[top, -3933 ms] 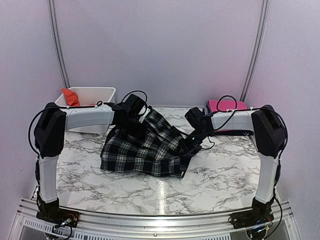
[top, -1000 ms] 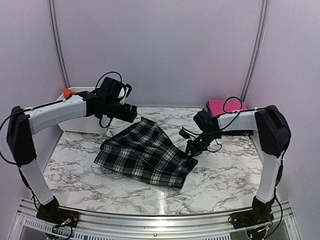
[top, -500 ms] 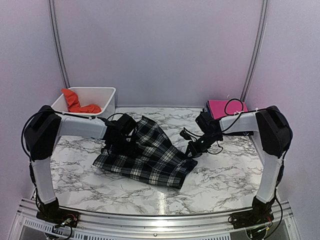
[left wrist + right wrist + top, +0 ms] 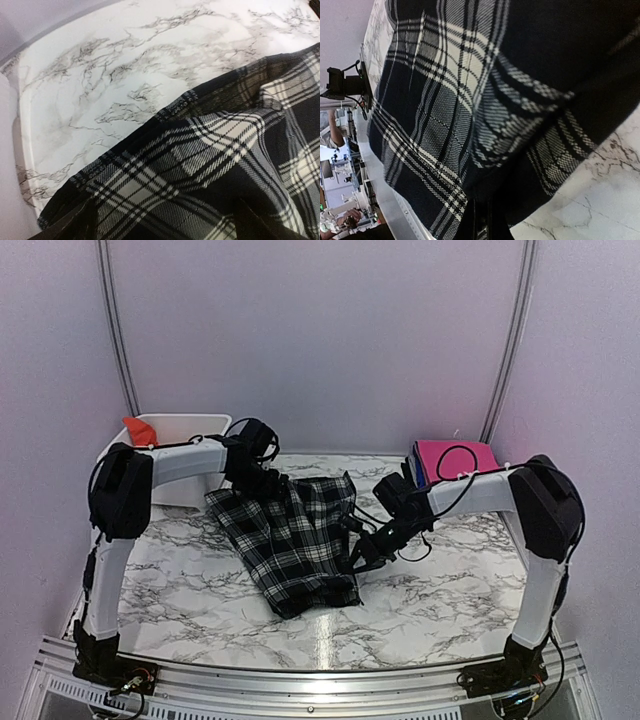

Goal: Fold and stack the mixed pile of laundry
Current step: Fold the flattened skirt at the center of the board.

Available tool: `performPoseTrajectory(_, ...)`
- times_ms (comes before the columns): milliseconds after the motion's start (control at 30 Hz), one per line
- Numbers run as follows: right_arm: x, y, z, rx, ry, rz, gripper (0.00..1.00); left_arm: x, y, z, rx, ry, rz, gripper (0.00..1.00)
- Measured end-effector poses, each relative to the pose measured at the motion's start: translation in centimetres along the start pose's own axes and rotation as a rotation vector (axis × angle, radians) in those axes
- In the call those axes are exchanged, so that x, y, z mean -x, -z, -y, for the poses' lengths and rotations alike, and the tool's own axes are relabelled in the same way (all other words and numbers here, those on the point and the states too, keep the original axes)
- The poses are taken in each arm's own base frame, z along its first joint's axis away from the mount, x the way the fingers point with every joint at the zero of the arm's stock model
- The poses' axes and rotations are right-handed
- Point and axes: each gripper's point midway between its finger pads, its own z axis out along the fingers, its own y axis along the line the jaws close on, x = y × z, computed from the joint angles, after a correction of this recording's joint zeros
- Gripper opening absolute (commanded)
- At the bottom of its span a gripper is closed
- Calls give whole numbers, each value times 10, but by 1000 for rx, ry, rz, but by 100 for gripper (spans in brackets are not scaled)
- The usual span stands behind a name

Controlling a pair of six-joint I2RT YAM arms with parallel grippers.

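Observation:
The black-and-white plaid shirt [image 4: 295, 540] lies spread on the marble table [image 4: 450, 590], running from the back left toward the front. My left gripper [image 4: 262, 476] hovers over its back left corner. In the left wrist view its fingers [image 4: 75, 225] stand wide apart, open, with plaid cloth [image 4: 200, 165] lying flat under them. My right gripper [image 4: 360, 554] is at the shirt's right edge, shut on a fold of plaid [image 4: 445, 100]; its fingertips [image 4: 485, 222] vanish into the cloth. The orange t-shirt [image 4: 139, 430] lies in the white bin [image 4: 195, 424] at the back left.
A folded pink garment [image 4: 455, 454] sits on a dark block at the back right, behind the right arm. Bare marble [image 4: 100, 75] lies behind the shirt's back edge. Metal rails run along the table's near edge.
The shirt has swung round and bunched narrower, now running back to front. My left gripper moved from its left edge up to the back left corner. My right gripper shifted left and nearer with the cloth.

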Motion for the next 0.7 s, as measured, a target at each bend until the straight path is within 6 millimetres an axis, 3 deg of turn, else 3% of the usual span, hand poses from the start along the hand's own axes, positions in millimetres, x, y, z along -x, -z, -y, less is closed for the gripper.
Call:
performPoseTrajectory(100, 8, 14, -6, 19, -26, 32, 0, 12, 32, 5, -15, -35, 53, 99)
performPoseTrajectory(267, 17, 34, -26, 50, -23, 77, 0, 23, 114, 20, -87, -77, 181, 99)
performPoseTrajectory(333, 12, 37, -25, 50, -26, 84, 0, 23, 139, 29, -139, -86, 226, 99)
performPoseTrajectory(400, -5, 31, -14, 42, -60, 58, 0, 15, 155, 38, -181, -97, 246, 99)
performPoseTrajectory(467, -27, 21, 5, 15, -120, 14, 0, 0, 155, 43, -208, -102, 228, 99)
performPoseTrajectory(567, -54, 7, 24, 11, -196, -50, 0, -37, 134, 51, -237, -101, 145, 99)
performPoseTrajectory(700, -53, 5, 23, 26, -197, -49, 0, -91, 89, 61, -237, -100, -12, 99)
